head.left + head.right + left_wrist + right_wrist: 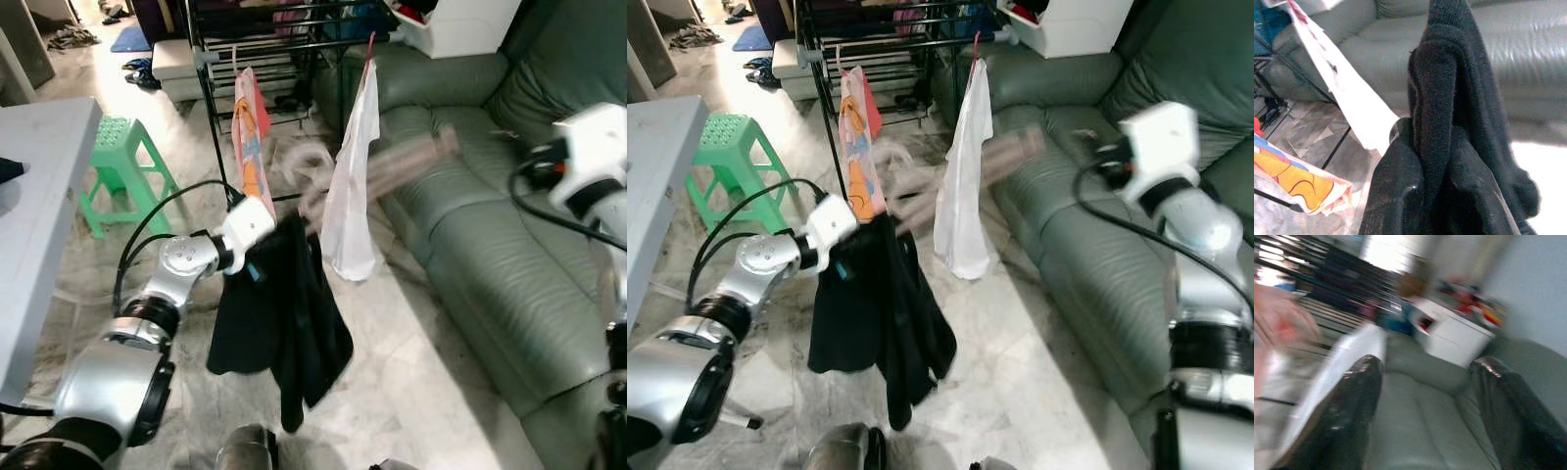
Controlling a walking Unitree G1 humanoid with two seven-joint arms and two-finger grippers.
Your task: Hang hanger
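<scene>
Firmly pinched between left gripper (1437,188) jaws, black garment (284,313), right gripper (1425,416) spread

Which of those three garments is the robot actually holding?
The black garment, clamped in the left gripper. The white one and the orange-printed one hang from the drying rack.

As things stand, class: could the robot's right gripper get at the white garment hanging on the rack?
Probably yes. The right gripper is open and holds nothing, raised over the green sofa, and the white garment hangs free beside it. A blurred, moving hanger crosses that gap, though, and may get in the way.
</scene>
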